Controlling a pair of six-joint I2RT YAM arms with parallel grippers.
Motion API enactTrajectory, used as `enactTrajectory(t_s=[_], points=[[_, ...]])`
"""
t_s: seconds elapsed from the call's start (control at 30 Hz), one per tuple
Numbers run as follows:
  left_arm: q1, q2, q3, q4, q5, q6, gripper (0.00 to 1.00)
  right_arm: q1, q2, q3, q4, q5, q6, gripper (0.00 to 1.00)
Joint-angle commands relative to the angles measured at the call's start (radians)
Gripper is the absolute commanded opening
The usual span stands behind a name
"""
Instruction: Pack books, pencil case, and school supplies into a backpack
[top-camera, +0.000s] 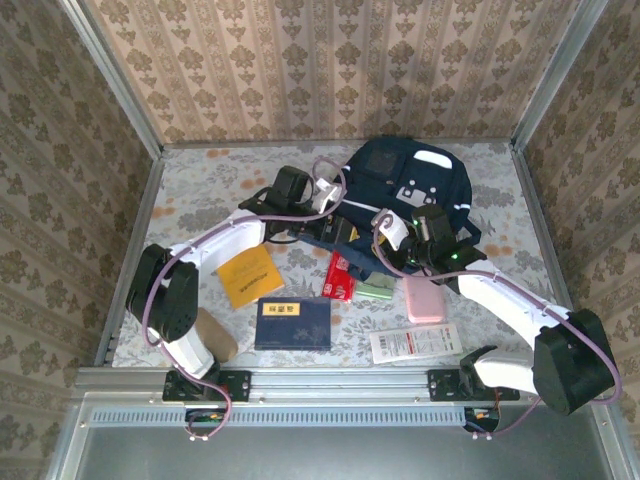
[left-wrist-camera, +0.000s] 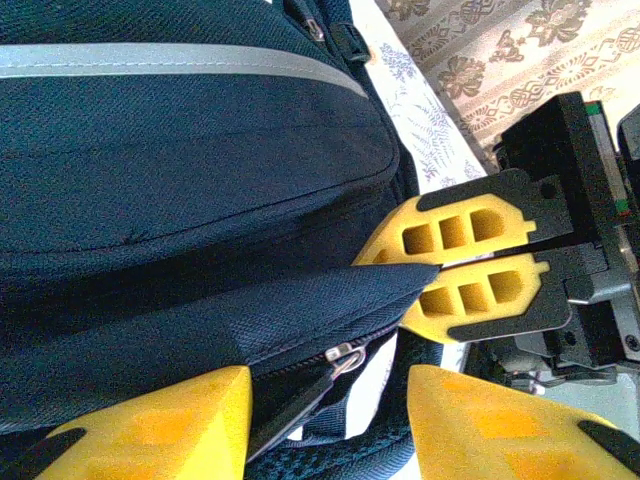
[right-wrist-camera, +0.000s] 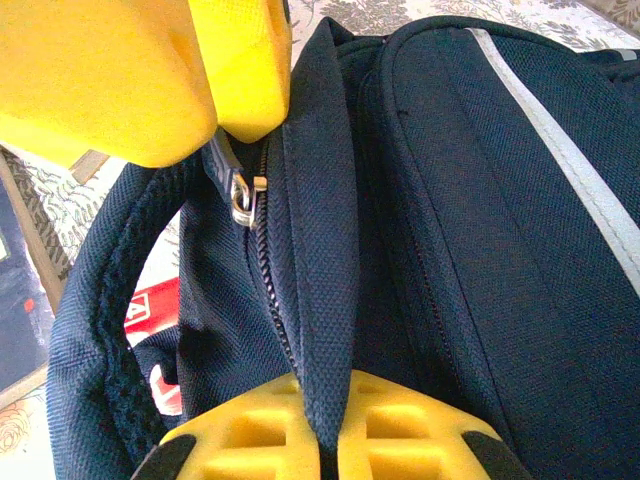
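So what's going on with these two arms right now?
The right gripper pinches the fabric of the backpack beside its zipper, while the left gripper straddles the zipper pull, jaws apart. The zipper looks shut. The books, pink pencil case and packets lie on the table, not yet packed.

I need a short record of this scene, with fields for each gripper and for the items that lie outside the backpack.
left gripper: jaws apart, the zipper pull between them
right gripper: shut on a fabric fold of the backpack, beside the zipper
outside the backpack, on the table: yellow-orange book, dark blue book, red packet, pale green packet, pink pencil case, long white packet
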Motion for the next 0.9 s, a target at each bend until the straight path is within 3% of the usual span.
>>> enactTrajectory(t_s=[0.0, 0.17, 0.5, 0.87], points=[[-0.012, -0.013, -0.011, -0.065, -0.029, 0.06, 0.46, 0.006, -0.05, 0.011, 0.114, -0.054, 0.002, 0.0], [-0.049, 0.016, 0.054, -0.143, -0.102, 0.127, 0.52, 0.006, -0.051, 0.014, 0.124, -0.09, 0.018, 0.0], [-0.128, 0.072, 0.15, -0.307, -0.246, 0.303, 0.46, 0.007, -0.069, 0.017, 0.126, -0.093, 0.012, 0.0], [-0.167, 0.113, 0.189, -0.334, -0.448, 0.391, 0.13, 0.006, -0.087, 0.02, 0.126, -0.127, 0.002, 0.0]])
